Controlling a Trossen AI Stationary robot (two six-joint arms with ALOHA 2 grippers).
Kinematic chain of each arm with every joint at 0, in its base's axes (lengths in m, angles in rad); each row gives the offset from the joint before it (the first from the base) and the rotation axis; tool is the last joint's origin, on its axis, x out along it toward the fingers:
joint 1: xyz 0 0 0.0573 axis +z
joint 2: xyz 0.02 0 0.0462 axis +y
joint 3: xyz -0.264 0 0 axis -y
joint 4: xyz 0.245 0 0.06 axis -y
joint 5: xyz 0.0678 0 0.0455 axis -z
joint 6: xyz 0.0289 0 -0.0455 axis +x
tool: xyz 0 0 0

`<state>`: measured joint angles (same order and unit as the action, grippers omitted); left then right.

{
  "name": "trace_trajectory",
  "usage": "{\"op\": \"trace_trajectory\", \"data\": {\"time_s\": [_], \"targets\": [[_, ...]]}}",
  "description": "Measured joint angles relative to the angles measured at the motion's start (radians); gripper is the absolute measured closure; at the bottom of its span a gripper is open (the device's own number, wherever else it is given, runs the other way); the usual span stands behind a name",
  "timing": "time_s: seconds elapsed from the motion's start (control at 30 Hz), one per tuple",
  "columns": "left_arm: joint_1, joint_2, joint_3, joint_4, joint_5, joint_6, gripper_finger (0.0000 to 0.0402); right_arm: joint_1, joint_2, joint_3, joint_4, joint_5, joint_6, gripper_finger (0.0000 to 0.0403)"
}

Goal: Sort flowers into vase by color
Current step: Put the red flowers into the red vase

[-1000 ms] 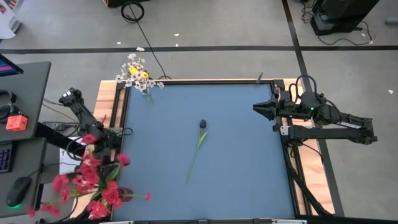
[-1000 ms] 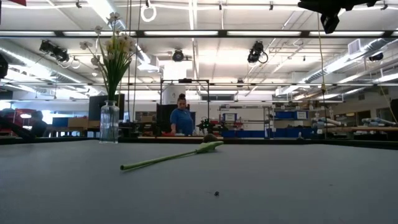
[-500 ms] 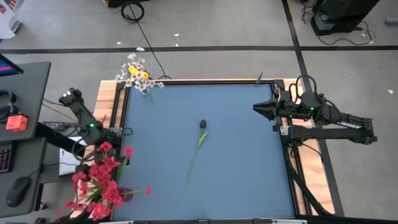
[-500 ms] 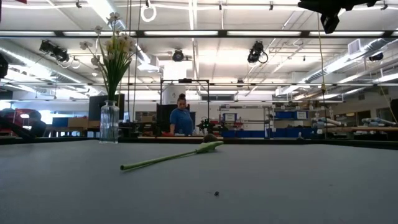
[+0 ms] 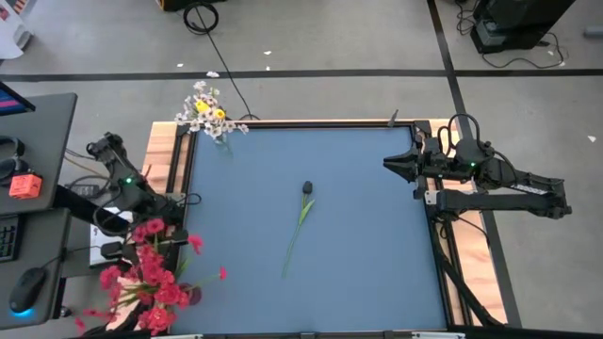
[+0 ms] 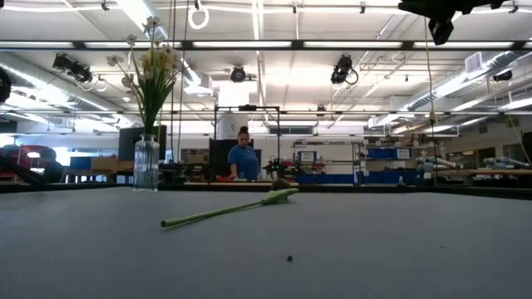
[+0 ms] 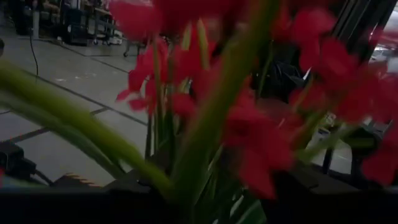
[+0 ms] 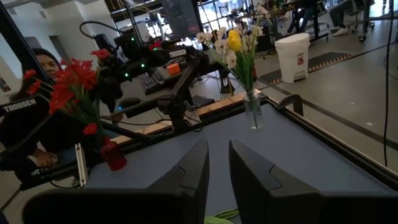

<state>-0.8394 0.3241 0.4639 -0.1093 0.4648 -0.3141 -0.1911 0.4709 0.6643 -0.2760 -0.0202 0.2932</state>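
A dark-budded flower [image 5: 300, 215] lies flat on the blue table, its stem toward the near edge; the low view shows the same flower [image 6: 229, 210]. A clear vase [image 6: 146, 162] at the far left corner holds white and yellow flowers [image 5: 209, 111]. A red vase [image 8: 114, 155] at the near left corner holds red flowers [image 5: 151, 278]. My left gripper [image 5: 141, 212] is just above that bunch, and red blossoms [image 7: 249, 124] and green stems fill its wrist view. My right gripper [image 8: 219, 180] waits at the table's right edge, slightly open with nothing in it.
A desk with a mouse and keyboard [image 5: 19, 235] stands left of the table. One person stands beyond the far edge [image 6: 243, 158] and another sits beside the left arm [image 8: 34, 68]. The blue mat [image 5: 377, 264] is bare around the lying flower.
My left hand has risen and drawn back a little from the red bunch. The red blossoms have shifted: the top sprig that stood by the gripper now leans nearer the rest of the bunch. The flower on the table has not moved.
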Motion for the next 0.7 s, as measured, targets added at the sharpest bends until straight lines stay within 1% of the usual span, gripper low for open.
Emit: {"op": "trace_trajectory", "data": {"time_s": [0.17,0.3,0.5,0.7], "targets": [[0.0,0.025,0.053,-0.014,-0.004,0.0,0.0214,0.0,0.0,0.0,0.0,0.0,0.0,0.033],[0.001,0.021,0.102,-0.125,-0.045,0.014,0.0214,0.0,0.0,0.0,0.0,0.0,0.0,0.033],[0.025,0.016,0.236,-0.396,-0.172,0.046,0.0214,0.0,0.0,0.0,0.0,0.0,0.0,0.033],[0.049,0.025,0.333,-0.566,-0.306,0.038,0.0214,0.0,0.0,0.0,0.003,0.0,0.0,0.033]]}}
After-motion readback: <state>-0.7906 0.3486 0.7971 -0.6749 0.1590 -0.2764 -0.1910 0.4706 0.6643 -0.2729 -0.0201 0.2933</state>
